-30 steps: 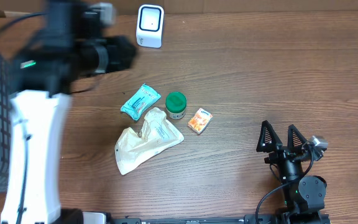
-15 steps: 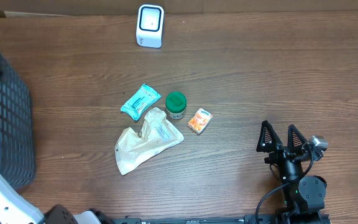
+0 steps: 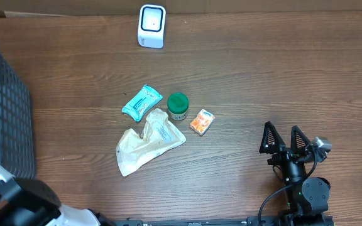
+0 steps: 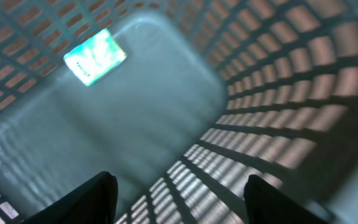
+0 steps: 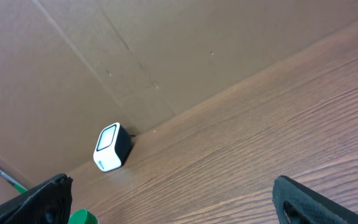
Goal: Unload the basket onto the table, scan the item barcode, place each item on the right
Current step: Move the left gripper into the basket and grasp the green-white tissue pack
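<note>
We judge one item done: a green-and-white packet (image 4: 95, 57) lies on the floor of the basket (image 4: 278, 93), below our left fingers (image 4: 92, 199), which stand apart and hold nothing. Four items are left on the worktop (image 3: 263, 75), well apart from the scanner (image 3: 151, 25): teal packet (image 3: 142, 102), green-lidded jar (image 3: 178, 105), orange packet (image 3: 202, 121), cream pouch (image 3: 146, 143). Our right fingers (image 3: 268, 139) are spread wide, empty.

I'm working at a dark brown wood-grain table (image 3: 281, 81), planks running side to side. Along the far edge there's just a plain cardboard wall (image 5: 104, 50) with a few creases. Light's pretty even, no harsh shadows.
</note>
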### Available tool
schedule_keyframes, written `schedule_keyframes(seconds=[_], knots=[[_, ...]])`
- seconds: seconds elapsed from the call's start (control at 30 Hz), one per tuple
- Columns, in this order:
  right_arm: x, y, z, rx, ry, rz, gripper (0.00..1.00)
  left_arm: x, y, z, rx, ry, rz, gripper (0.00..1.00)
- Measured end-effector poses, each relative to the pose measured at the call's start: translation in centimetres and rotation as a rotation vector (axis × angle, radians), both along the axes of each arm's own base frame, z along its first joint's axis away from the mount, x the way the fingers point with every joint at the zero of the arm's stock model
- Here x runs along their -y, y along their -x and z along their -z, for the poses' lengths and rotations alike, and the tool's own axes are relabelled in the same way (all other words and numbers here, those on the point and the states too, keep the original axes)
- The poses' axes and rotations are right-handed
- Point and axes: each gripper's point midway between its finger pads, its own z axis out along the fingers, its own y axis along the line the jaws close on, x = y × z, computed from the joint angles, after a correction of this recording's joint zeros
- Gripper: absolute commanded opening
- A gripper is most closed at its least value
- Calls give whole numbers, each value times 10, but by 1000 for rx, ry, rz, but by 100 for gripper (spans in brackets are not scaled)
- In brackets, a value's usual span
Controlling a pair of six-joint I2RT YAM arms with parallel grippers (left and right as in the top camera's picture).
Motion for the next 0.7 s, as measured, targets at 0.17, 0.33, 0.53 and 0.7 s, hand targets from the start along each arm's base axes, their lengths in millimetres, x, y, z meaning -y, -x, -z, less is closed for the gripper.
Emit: schedule_keyframes(seconds=[0.17,0.33,0.53,0.7], knots=[[0,0,0,0,0,0,100,-37,11,41,-90,25,-95,64],[0,0,0,0,0,0,100,-78,12,82,-162,-11,-164,64],[0,0,0,0,0,0,100,-104,-1,138,-244,-27,-116,66],[0,0,0,0,0,0,100,-125,-15,150,-253,-112,-59,70]])
